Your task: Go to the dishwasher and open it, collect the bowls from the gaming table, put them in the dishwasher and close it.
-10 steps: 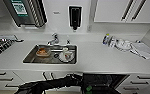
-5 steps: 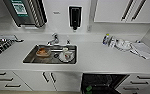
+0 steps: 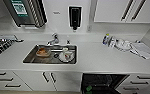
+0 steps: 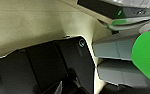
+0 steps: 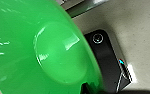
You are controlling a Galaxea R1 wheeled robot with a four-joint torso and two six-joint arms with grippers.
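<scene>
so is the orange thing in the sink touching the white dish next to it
Apart. The head view shows the orange thing toward one end of the sink and the white dish further along, with bare steel between them.

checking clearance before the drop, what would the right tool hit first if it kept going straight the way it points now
Hard to say for certain. In the right wrist view the lime green bowl sits directly ahead, very close. Beyond it lies pale floor. The head view shows the open dishwasher below the counter, so depth is unclear.
</scene>
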